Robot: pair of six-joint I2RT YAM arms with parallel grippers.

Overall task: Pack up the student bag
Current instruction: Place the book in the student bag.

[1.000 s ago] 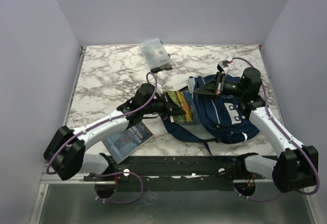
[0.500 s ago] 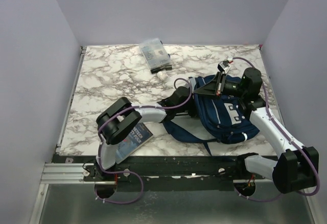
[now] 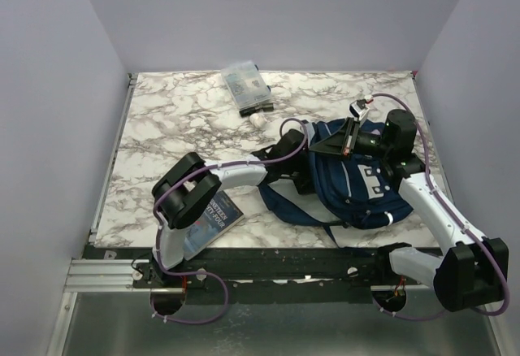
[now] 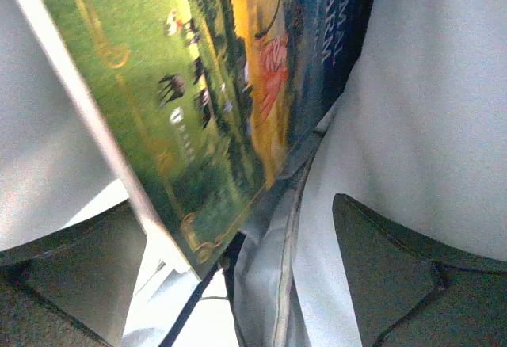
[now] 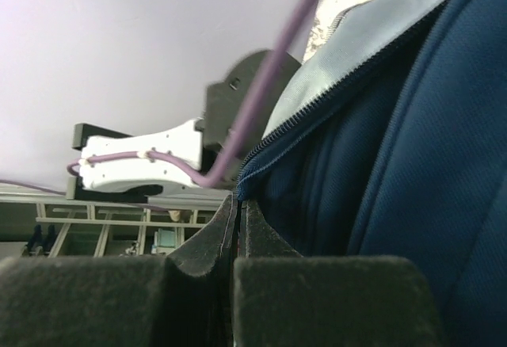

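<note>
On the table's point(image 3: 179, 120) right half | student bag point(image 3: 357, 181) lay mouth to the left, right gripper point(image 5: 238, 204) pinching its zipper edge | left gripper point(image 4: 230, 208) spread inside, book point(image 4: 206, 109) loose | advised: retreat straight, without dragging book out.

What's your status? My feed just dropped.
Left pincer open inside large navy fabric backpack, colourful illustrated book between its jaws. Right pincer shut on backpack's zippered rim, holding it open. Nothing blocking.

Book cover point(image 4: 198, 101), left wrist view: "…NIMAL FARM", white letters on blue strip, start cut off. 2nd book point(image 3: 205, 218) on bench point(image 3: 179, 120), top view: approx "…TY-FOUR", rest too small. White marks on student bag point(image 3: 357, 193): unreadable.
</note>
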